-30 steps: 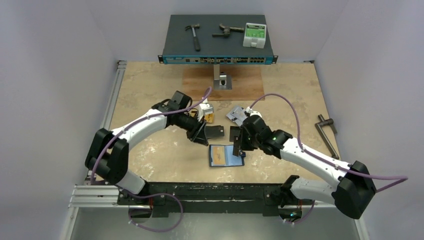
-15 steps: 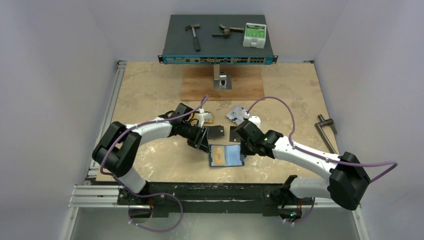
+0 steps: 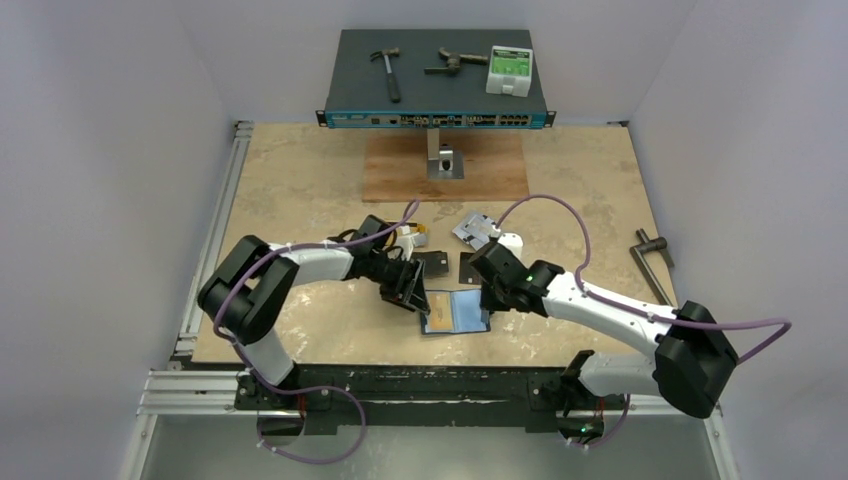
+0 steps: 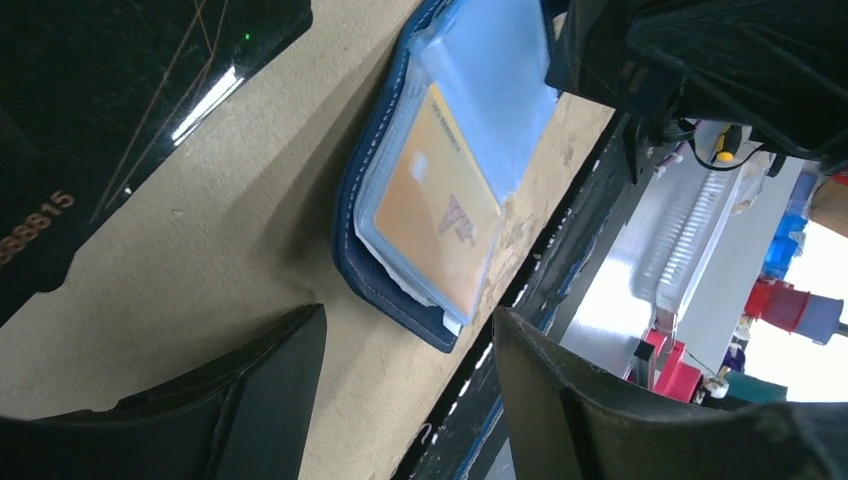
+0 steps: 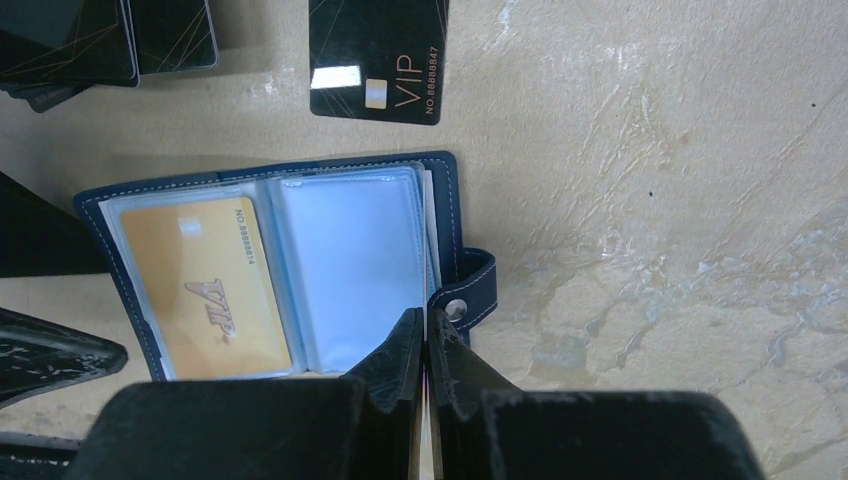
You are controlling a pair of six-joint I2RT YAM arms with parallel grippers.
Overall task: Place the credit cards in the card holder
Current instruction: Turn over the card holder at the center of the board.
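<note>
From above: card holder (image 3: 455,312) open on the surface (image 3: 300,180), left claw (image 3: 412,293) at its left edge, right claw (image 3: 490,298) at its right; left wrist: claw parted, empty, gold card (image 4: 440,215) sleeved inside holder; right wrist: claw closed, tips pinning holder's tab side, likely keeping it flat; black card (image 5: 378,55) beyond.

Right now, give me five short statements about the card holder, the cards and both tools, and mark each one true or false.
1. The card holder lies open on the table. True.
2. A gold card sits in one of its clear sleeves. True.
3. The black VIP card is tucked inside the holder. False: it lies on the table just outside the holder.
4. The left tool grips a card. False: its jaws stand open with nothing between them.
5. The right tool is shut, at the holder's edge by the snap tab. True.
</note>
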